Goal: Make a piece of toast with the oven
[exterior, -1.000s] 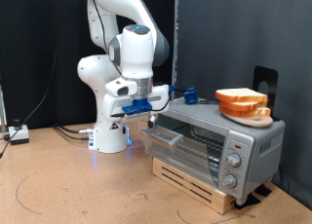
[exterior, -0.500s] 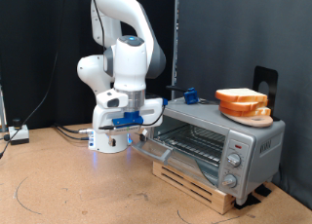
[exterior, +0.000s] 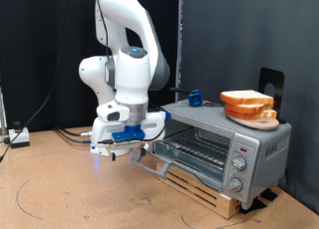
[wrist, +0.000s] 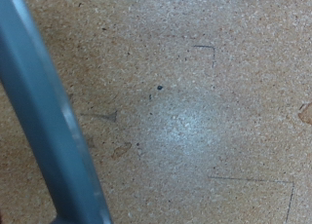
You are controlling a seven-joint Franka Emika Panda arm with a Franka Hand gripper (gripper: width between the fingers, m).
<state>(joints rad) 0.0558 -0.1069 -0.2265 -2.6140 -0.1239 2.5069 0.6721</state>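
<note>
**benchwatcher:** Standing off to the side here. The oven [exterior: 214,144] sits on a wooden pallet [exterior: 199,187] at about 4 o'clock from the arm's base, its glass door dropped open. The gripper [exterior: 137,152] is low at the door's outer edge, roughly 9 o'clock from the oven. The pieces of toast [exterior: 246,100] are up on the oven's roof, on a pinkish-tan plate [exterior: 251,115], well apart from the gripper. A small blue object [exterior: 194,98] sits on the roof too.

**crumbtray:** And the hand camera?

**benchwatcher:** Just speckled tabletop [wrist: 195,107] and a blue-grey bar [wrist: 49,127] across one side. The jaws are apart.
</note>
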